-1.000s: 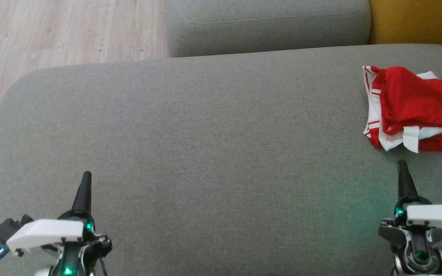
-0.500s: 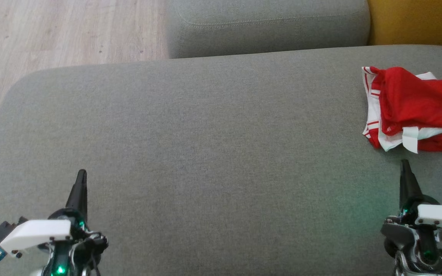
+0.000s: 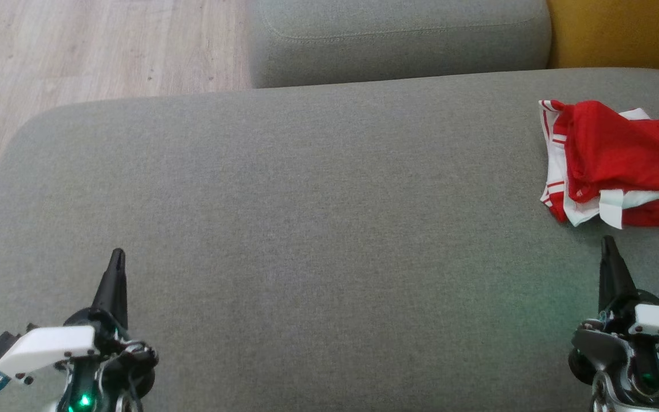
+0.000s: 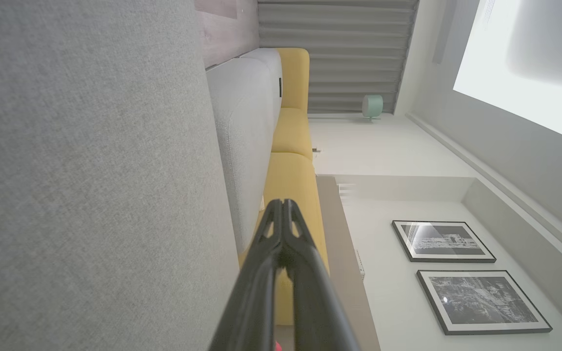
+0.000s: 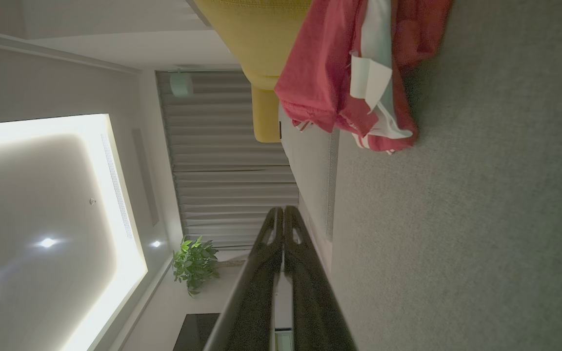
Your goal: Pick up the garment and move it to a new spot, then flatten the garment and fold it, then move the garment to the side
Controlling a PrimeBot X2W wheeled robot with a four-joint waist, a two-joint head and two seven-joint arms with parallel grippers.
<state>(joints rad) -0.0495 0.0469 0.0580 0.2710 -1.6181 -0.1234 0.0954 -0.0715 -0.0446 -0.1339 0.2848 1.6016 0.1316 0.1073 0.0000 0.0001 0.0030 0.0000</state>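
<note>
Nearest the robot, the left jaws sit low at the left over the broad grey fabric sofa cushion (image 3: 318,229). Their two long dark fingers (image 4: 261,273) are pressed together along their length and hold nothing. The right jaws sit low at the right in the same state, their fingers (image 5: 305,273) closed tip to tip and empty, pointing towards the garment.

Just beyond the right fingertips, but apart from them, lies the red and white fabric garment (image 3: 615,160). It is at the far right of the cushion, running out of the head view's edge. It is a loose, layered bundle with white striped edges and a white flap poking out beneath the red top layer (image 5: 330,83). This would fit a crumpled garment waiting to be picked up, or one roughly folded and set aside.

Either way, the risk seems to lie in those loose layers. Closed fingers that meet the bundle would push it rather than grip it, possibly towards the cushion's right side. A pinch on the red top layer alone would likely peel the bundle open. The cushion is soft, so fingertips pressed down could also snag the upholstery.

Farther off are a second grey cushion (image 3: 398,40), yellow upholstery (image 3: 621,34) and pale wooden floor (image 3: 95,46).
</note>
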